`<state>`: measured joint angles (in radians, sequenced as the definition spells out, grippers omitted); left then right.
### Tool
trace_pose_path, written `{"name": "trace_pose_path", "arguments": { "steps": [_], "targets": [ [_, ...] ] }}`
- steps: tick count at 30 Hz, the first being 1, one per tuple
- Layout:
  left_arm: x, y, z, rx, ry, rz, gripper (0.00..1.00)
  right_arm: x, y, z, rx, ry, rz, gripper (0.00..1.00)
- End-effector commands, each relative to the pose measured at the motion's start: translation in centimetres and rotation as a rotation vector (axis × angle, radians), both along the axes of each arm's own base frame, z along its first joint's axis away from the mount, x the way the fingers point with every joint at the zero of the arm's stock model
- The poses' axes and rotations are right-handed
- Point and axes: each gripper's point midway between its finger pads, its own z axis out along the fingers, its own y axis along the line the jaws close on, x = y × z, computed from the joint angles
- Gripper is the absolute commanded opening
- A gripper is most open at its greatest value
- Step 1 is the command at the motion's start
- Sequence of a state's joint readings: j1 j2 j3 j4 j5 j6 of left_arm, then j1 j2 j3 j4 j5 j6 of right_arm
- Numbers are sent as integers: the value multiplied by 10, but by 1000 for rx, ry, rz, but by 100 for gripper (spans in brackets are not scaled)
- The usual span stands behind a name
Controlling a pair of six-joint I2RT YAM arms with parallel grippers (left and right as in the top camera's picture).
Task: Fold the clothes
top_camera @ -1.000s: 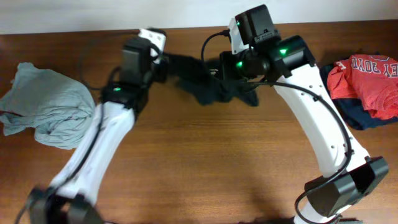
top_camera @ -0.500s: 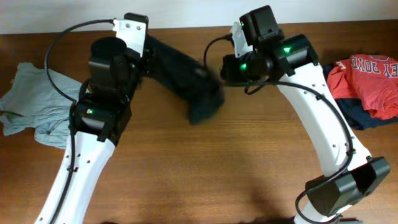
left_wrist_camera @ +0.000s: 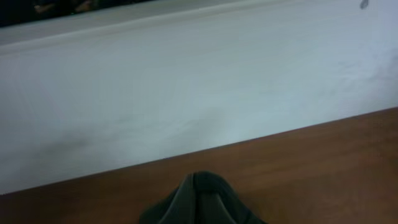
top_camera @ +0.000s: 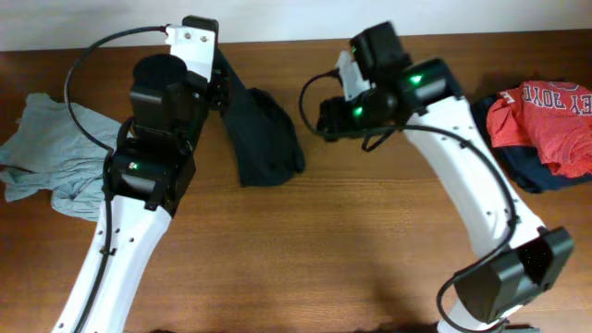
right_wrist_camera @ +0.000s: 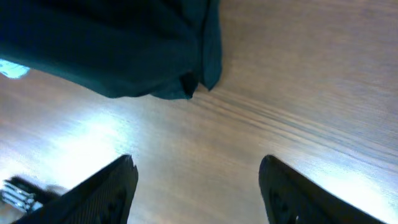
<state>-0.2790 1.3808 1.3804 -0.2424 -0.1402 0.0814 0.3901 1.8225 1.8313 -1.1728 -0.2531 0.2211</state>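
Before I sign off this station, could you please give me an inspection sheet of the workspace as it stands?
Surface: brown wooden table, no spills seen.
Job's things: black T-shirt, bunched and unfolded, trailing from the left end effector across the table.
Clutter: grey-blue shirt crumpled at the left edge; red shirt lying on a dark garment at the right edge.
Grippers: left end effector shut on the black T-shirt; right end effector open, empty, close to the shirt's edge.
Cables: left arm cable loops free; right wrist cable loops free.
Surroundings: pale wall behind the table's far edge.
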Motion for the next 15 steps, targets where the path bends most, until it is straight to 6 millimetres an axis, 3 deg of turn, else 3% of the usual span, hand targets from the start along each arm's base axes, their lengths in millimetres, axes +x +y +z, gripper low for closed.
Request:
{"name": "trace_pose_path", "arguments": {
  "steps": [1, 9, 15],
  "targets": [
    [-1, 10, 15, -8, -44, 50, 1, -20, 19, -39, -23, 60, 63, 66],
    [-1, 11, 17, -8, -49, 55, 1, -39, 57, -113, -89, 11, 66, 66],
    [0, 14, 17, -5, -50, 72, 0, -45, 98, -126, -113, -160, 125, 60]
  ]
}}
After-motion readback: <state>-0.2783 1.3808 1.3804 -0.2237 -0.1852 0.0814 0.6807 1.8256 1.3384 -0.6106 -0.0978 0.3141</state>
